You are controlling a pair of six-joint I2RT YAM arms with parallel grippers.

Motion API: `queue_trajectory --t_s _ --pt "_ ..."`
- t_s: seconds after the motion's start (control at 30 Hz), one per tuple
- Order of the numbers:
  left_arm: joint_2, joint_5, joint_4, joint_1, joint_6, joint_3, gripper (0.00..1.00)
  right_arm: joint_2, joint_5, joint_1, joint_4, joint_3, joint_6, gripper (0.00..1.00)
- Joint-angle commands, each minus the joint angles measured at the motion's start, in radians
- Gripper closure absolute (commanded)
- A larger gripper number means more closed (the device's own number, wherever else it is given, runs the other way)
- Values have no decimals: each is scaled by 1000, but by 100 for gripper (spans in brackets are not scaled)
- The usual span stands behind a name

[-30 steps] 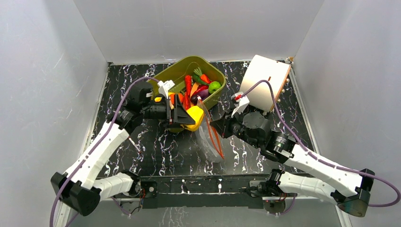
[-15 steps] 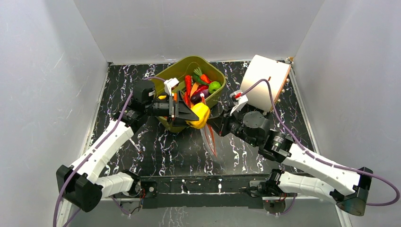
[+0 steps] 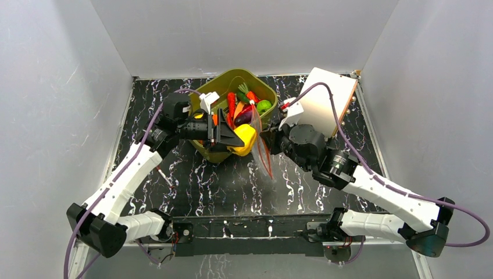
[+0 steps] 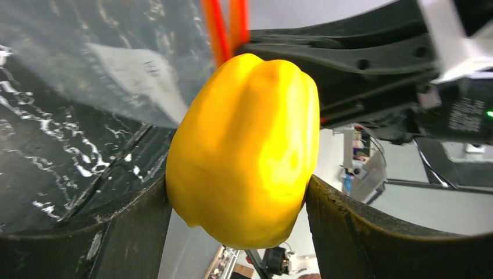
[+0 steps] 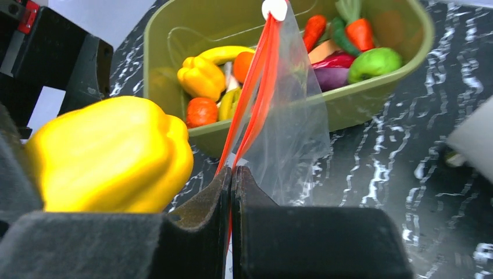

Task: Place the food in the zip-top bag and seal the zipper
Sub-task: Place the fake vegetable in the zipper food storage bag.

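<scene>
The yellow pepper is clamped between the two fingers of the left end effector, which are spread only as far as the pepper's width. It is held just outside the near wall of the olive-green tub, above the bench. Just beside the pepper, on the side toward the right arm, is the zip-top bag, also just in front of the tub's near wall. The right end effector has its fingers pressed together on the bag's mouth, pinching the zipper. The zipper's two red-orange strips run away from the fingers, close together, to a small white tab. The left wrist view shows those strips right behind the top of the pepper; whether pepper and bag touch cannot be told. The rest of the food lies inside the tub: a smaller yellow pepper, an orange ball, a carrot, a purple piece and a green piece.
</scene>
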Motion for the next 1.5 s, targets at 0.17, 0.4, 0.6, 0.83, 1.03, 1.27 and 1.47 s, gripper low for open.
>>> queue_trajectory --t_s 0.17,0.4,0.6,0.83,1.03,1.27,1.47 --pt "61 -108 -226 -1 170 109 84 86 395 3 -381 298 -79 100" --pt "65 -60 -146 -1 141 81 83 123 459 3 -543 361 -39 100" --pt "48 33 93 -6 -9 -39 84 83 106 2 -227 115 -18 100" --pt "95 -45 -60 -9 111 -31 84 96 30 3 -39 -40 63 100" --pt "126 -41 -24 -16 102 -78 84 81 21 3 -20 -58 58 100" --pt "192 -36 33 -44 87 -101 84 44 0 3 28 -81 46 100" --pt "233 -74 -18 -56 131 -94 84 27 -26 3 69 -88 18 100"
